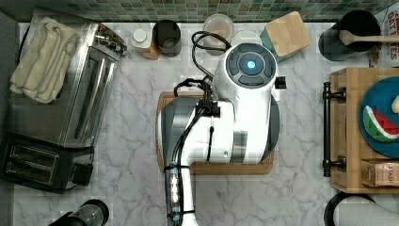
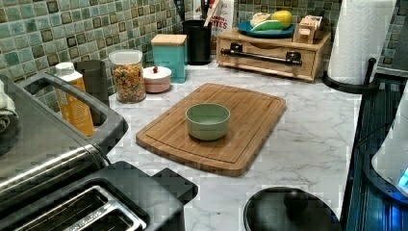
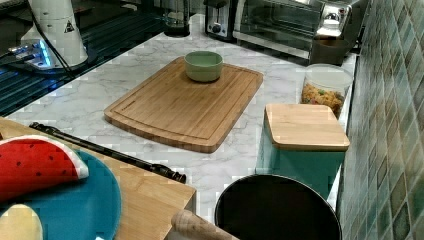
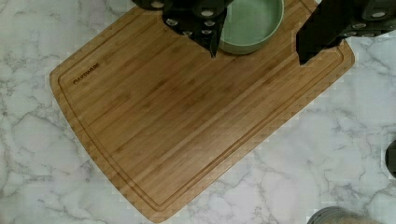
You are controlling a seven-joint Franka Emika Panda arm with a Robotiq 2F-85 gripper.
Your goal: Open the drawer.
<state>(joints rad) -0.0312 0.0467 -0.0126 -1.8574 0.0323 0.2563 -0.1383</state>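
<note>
Black fingers [image 4: 212, 35] of the gripper [image 4: 257, 53] hang wide apart over the cutting board [image 4: 187, 121], holding nothing, with the green bowl [image 4: 250, 23] just past them. From the top view the white arm [image 1: 235, 108] hides that bowl, but the left view shows it sitting on the board. The drawer [image 2: 269, 57] with its black bar handle [image 2: 264, 57] sits shut, well apart, by the tiled wall under a blue plate [image 2: 267, 31].

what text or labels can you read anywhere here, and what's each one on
"OAT" over "ES", cut off at the edge: container at the top view's upper right.
"TTES", partly hidden: the same container in the left view.
Burned brand mark on the cutting board: too small to read.
Print on the small box on the drawer unit: blurred.
Triangle warning sign, no words: robot base.
</note>
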